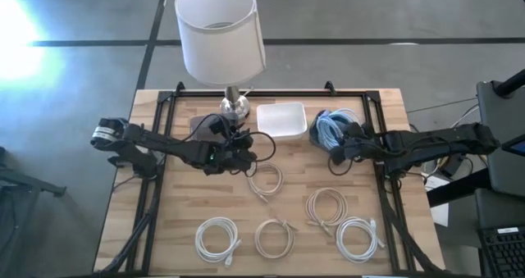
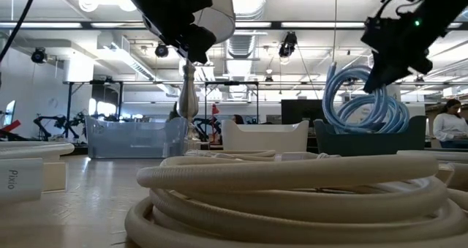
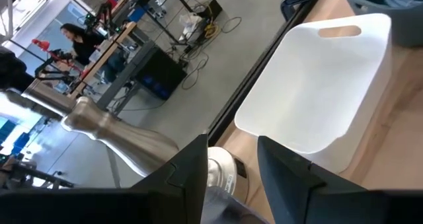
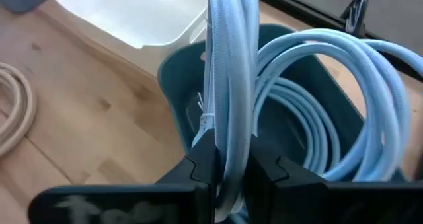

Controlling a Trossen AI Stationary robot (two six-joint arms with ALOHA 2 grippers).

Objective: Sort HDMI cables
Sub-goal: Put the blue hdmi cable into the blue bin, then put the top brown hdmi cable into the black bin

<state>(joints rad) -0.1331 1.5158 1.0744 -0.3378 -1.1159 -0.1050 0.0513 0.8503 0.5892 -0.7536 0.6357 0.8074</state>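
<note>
Right gripper [image 4: 225,174] clamps a blue coil [image 4: 231,85] upright over the blue bin [image 4: 175,98], where other blue coils lie; released crooked, it could catch the rim and topple out. Left gripper [image 3: 231,178] hangs open, empty, by the white bin [image 3: 317,92], five pale coils [image 1: 328,204] waiting on the table [image 1: 172,221].
</note>
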